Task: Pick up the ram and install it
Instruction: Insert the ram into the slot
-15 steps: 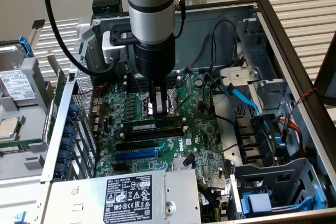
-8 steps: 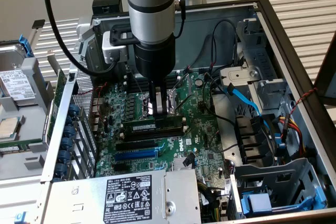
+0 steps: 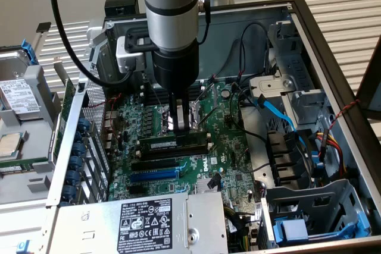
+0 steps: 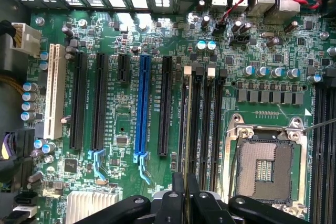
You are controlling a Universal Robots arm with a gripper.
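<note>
The ram (image 3: 161, 145) is a long green stick lying along the black memory slots (image 3: 190, 147) of the motherboard (image 3: 232, 141) inside the open computer case. My gripper (image 3: 180, 128) reaches straight down onto the stick's top edge, with its dark fingers pinched together on it. In the wrist view the ram (image 4: 184, 129) appears edge-on as a thin line over the slot nearest the expansion slots. It runs straight out from my gripper (image 4: 185, 195), which is shut on it. Three empty black memory slots (image 4: 207, 129) lie right beside it.
An open CPU socket (image 4: 264, 169) sits beyond the memory slots. On the ram's other side are a blue expansion slot (image 4: 140, 108) and black ones. Blue and black cables (image 3: 280, 111) hang at the exterior view's right. The power supply (image 3: 149, 221) is in front and drive cages (image 3: 309, 206) at right.
</note>
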